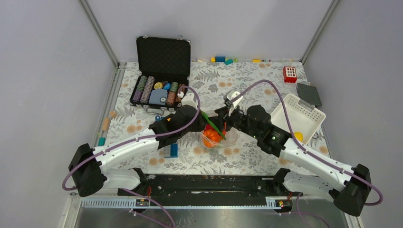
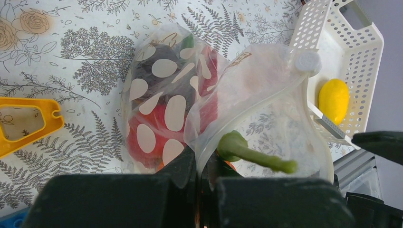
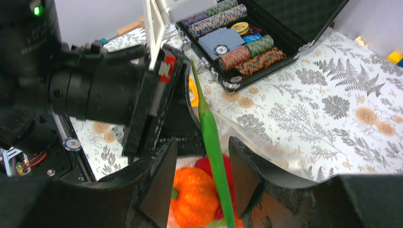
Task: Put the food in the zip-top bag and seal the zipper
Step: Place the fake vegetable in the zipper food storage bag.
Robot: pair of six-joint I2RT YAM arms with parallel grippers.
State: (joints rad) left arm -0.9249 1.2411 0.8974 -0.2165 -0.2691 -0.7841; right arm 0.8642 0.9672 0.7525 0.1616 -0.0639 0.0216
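The bag [image 2: 166, 109] is clenched by the left gripper [image 2: 202, 178]; sealing can be obstructed by the green pod [image 3: 211, 137] protruding between the parted right gripper [image 3: 202, 173]

Top external: mounted high at the near edge, looking down over the whole table [image 1: 256, 90]. Both wrist views: close range, trained on the zip-top bag [image 2: 166, 109] at centre, which all three views share.
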